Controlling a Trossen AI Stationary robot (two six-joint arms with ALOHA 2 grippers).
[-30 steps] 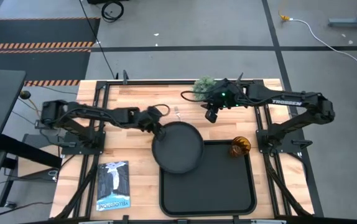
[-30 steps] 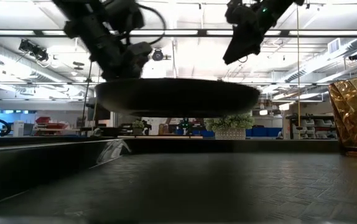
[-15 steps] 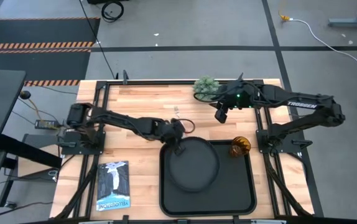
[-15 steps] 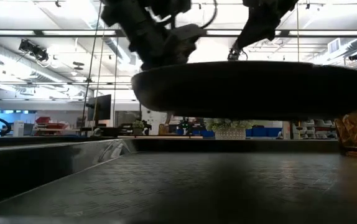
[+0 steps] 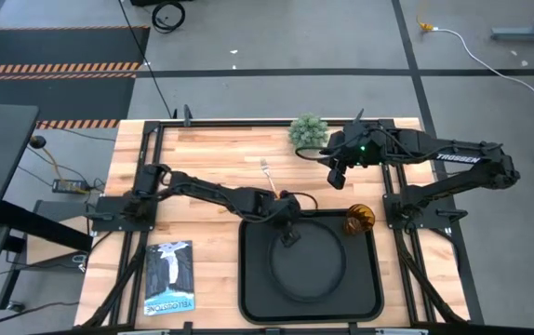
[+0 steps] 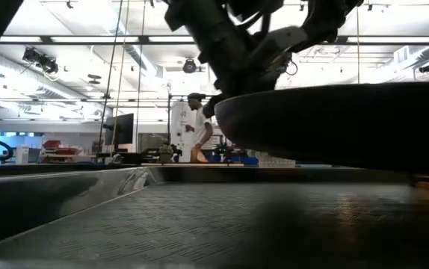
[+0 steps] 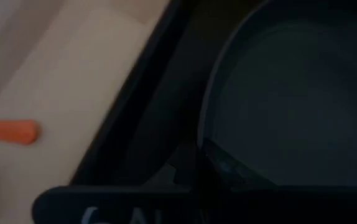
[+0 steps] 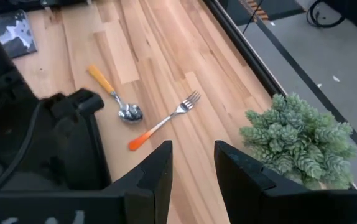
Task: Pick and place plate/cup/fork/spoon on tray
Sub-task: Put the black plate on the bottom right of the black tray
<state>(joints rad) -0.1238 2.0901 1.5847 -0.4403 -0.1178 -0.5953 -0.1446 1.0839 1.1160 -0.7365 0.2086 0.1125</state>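
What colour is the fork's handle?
Orange. The fork has silver tines and a thin orange handle, clearest in the right wrist view.

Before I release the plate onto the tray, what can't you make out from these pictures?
- Plate touching the tray or not: the low view suggests a gap, but blur prevents certainty.
- Left gripper fingers: cut off in the left wrist view, too small from above.
- Cup: hidden behind the plate in the low view.
- Spoon: covered by the left arm in the high view.
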